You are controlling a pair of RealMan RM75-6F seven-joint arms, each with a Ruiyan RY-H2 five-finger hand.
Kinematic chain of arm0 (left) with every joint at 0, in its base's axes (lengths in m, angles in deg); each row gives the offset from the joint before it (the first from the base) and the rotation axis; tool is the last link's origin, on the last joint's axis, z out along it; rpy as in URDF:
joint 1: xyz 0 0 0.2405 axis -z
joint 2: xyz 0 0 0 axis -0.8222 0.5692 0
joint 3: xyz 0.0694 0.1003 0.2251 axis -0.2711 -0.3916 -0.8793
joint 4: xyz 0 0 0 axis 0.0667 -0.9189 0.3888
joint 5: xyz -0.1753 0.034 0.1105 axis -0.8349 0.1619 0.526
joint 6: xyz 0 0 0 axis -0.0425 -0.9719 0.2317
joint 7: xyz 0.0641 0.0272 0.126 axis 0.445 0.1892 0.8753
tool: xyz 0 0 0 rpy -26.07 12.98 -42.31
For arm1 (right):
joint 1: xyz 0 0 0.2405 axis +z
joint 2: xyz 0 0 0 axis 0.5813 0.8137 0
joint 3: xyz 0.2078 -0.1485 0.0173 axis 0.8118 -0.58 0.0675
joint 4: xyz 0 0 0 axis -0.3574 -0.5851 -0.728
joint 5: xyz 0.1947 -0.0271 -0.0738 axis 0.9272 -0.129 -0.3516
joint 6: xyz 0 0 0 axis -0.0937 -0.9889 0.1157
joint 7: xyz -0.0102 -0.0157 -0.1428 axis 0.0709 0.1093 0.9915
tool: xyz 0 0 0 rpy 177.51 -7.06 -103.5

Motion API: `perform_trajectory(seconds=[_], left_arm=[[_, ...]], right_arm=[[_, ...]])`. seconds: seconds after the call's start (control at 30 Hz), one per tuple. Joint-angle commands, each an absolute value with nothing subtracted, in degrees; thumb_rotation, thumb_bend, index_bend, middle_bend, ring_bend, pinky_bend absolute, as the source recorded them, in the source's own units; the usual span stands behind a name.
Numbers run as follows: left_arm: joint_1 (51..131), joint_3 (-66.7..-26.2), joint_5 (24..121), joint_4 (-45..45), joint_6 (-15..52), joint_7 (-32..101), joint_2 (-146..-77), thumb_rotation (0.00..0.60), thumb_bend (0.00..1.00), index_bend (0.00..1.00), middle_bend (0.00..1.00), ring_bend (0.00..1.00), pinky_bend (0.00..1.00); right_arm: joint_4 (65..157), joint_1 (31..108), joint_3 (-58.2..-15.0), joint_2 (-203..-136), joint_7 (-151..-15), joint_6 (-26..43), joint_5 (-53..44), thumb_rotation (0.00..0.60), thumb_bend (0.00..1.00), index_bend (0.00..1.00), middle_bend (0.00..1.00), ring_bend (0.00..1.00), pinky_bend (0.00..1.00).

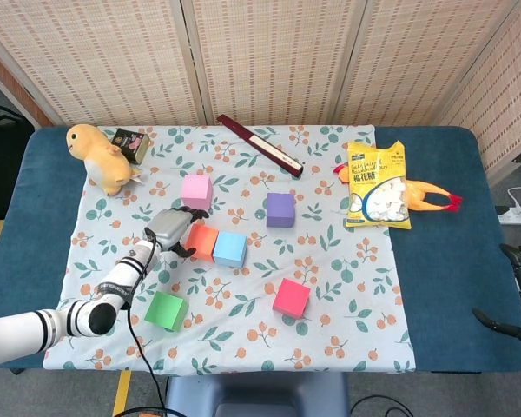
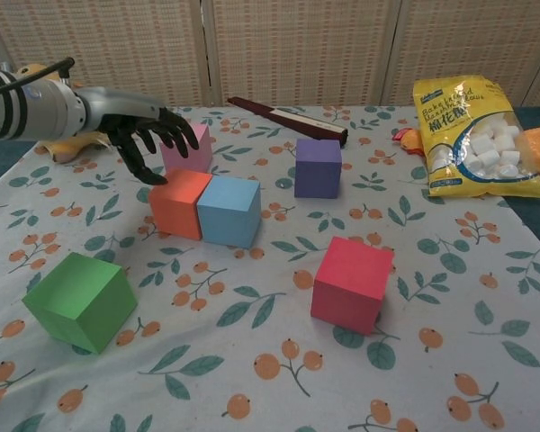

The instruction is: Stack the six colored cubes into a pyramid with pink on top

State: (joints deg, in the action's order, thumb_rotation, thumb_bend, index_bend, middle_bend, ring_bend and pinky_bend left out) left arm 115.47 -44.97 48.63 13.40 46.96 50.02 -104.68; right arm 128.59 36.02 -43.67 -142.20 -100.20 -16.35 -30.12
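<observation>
We see the base row of the pyramid underway; the orange cube [image 2: 179, 202] and light blue cube [image 2: 228, 211] sit touching side by side on the floral tabletop [image 2: 450, 297]. Our left hand [image 2: 148, 135] hovers just above the orange cube, fingers [image 2: 182, 133] spread and holding nothing. The light pink cube [image 2: 188, 147] sits just behind the orange cube, the purple cube [image 2: 318, 167] beyond the blue one, the green cube [image 2: 79, 300] and magenta cube [image 2: 352, 283] nearer us. Our right hand [image 1: 519, 291] hovers at the right side of the table; we cannot tell its grasp. Next, we judge, a third cube must join the row.
</observation>
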Motion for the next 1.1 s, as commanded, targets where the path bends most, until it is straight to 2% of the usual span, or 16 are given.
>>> perform_trajectory(seconds=[0.03,0.1,0.23,0.33,0.57,1.1], left_arm=[[112.6,-39.7,54.9,11.2,51.7,39.5,-104.0,0.474,0.38,0.31,0.28,0.22,0.24],[112.7,-38.9,57.1,8.7,53.0,37.2,-105.4,0.369,0.41,0.34,0.3,0.23,0.24],[114.0,-38.7,59.3,3.7,55.4,35.0,-108.1,0.253,0.43,0.36,0.29,0.22,0.24],[115.1,-38.9,58.6,-0.1,57.3,33.4,-110.1,0.249,0.43,0.36,0.29,0.22,0.24],[117.6,-41.9,55.5,-6.4,61.0,32.9,-112.8,0.249,0.42,0.34,0.32,0.23,0.23],[119.3,-45.7,51.1,-6.8,60.2,33.2,-113.1,0.247,0.41,0.31,0.36,0.29,0.28]], right_arm=[[128.7,36.2,-43.7,-142.2,-100.1,-16.2,-30.3,0.571,0.0,0.0,0.09,0.03,0.15],[128.9,36.2,-43.7,-142.2,-99.9,-16.3,-30.5,0.572,0.0,0.0,0.09,0.03,0.15],[129.2,36.2,-43.6,-142.0,-99.6,-16.3,-30.5,0.571,0.0,0.0,0.09,0.03,0.15],[129.3,36.2,-43.6,-142.0,-99.5,-16.3,-30.4,0.571,0.0,0.0,0.09,0.03,0.15],[129.1,36.2,-43.6,-142.1,-99.8,-15.9,-29.9,0.572,0.0,0.0,0.09,0.03,0.15],[129.3,36.4,-43.6,-142.1,-99.5,-15.6,-29.9,0.571,0.0,0.0,0.09,0.03,0.15]])
